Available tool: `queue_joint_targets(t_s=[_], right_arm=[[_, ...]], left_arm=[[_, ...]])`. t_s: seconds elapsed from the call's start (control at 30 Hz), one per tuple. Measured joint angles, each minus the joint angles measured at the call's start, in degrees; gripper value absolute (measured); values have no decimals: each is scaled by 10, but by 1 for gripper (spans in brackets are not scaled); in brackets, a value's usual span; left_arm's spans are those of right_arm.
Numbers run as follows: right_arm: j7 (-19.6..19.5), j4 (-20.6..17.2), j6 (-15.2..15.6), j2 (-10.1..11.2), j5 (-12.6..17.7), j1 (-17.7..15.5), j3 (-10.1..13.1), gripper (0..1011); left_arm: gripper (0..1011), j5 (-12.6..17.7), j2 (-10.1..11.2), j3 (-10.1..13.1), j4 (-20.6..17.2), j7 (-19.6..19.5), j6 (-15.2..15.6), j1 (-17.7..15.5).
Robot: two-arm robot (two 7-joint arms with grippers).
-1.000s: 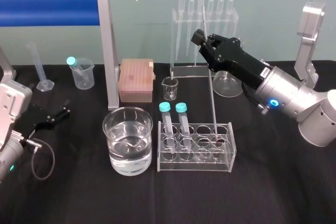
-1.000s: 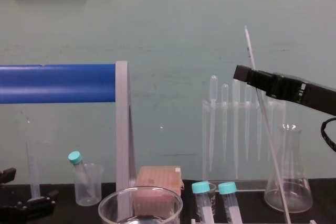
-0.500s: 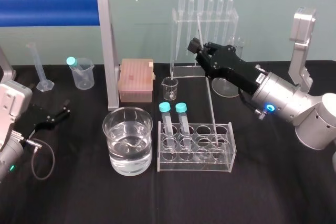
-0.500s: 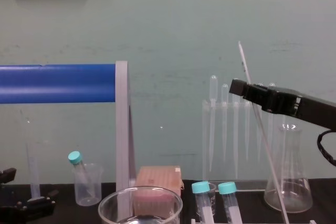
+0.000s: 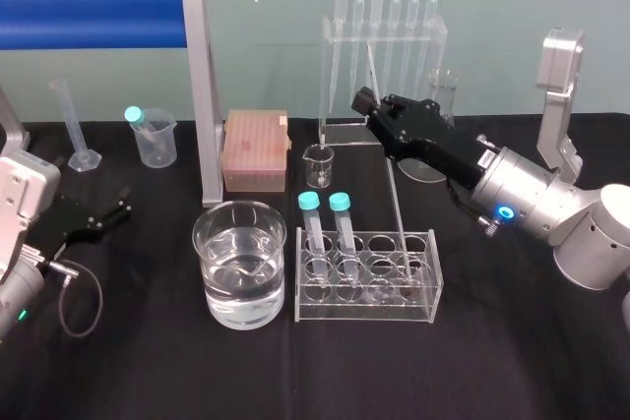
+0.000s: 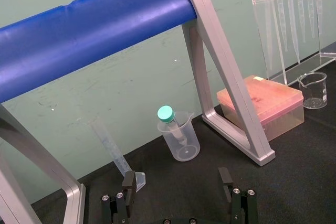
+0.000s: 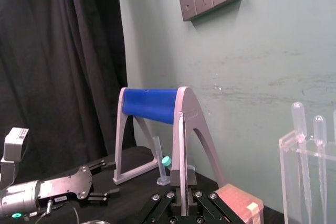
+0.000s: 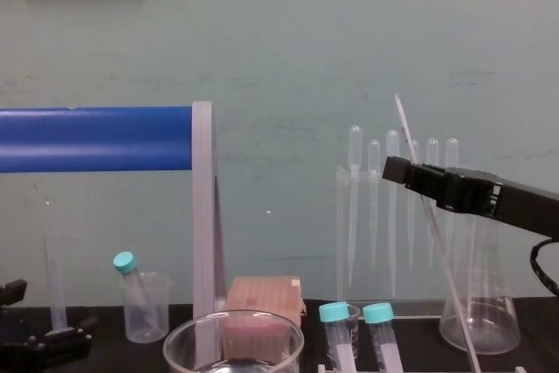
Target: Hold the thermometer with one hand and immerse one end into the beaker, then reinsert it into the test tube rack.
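My right gripper (image 5: 366, 101) is shut on the thermometer (image 5: 399, 206), a thin whitish rod that leans slightly. Its lower end stands in a right-hand hole of the clear test tube rack (image 5: 366, 314). From the chest the rod (image 8: 445, 259) runs up past the black fingers (image 8: 410, 172), and at the right wrist it (image 7: 181, 145) sits pinched between them. The wide beaker (image 5: 239, 263), about half full of water, stands left of the rack and apart from the thermometer. My left gripper (image 6: 178, 192) rests open and parked at the table's left (image 5: 98, 218).
Two teal-capped tubes (image 5: 325, 228) stand in the rack's left holes. Behind are a pipette stand (image 5: 384, 27), a conical flask (image 8: 479, 303), a small glass beaker (image 5: 318, 166) and a pink tip box (image 5: 256, 150). A blue-barred frame (image 5: 94, 15), plastic beaker (image 5: 155, 140) and graduated cylinder (image 5: 77, 130) occupy the left.
My right gripper has come down and slightly left with the thermometer, whose top end now stands lower. The left arm has not moved.
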Motion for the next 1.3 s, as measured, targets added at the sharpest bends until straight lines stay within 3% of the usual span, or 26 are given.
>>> queue_joint_targets(t_s=[0.9,1.3], right_arm=[[-4,-2,2,1,0,-2,1,71],[-4,-2,2,1,0,-2,1,433]], left_arm=[[1008,0,0,0,0,0,0,0],[1008,0,0,0,0,0,0,0]])
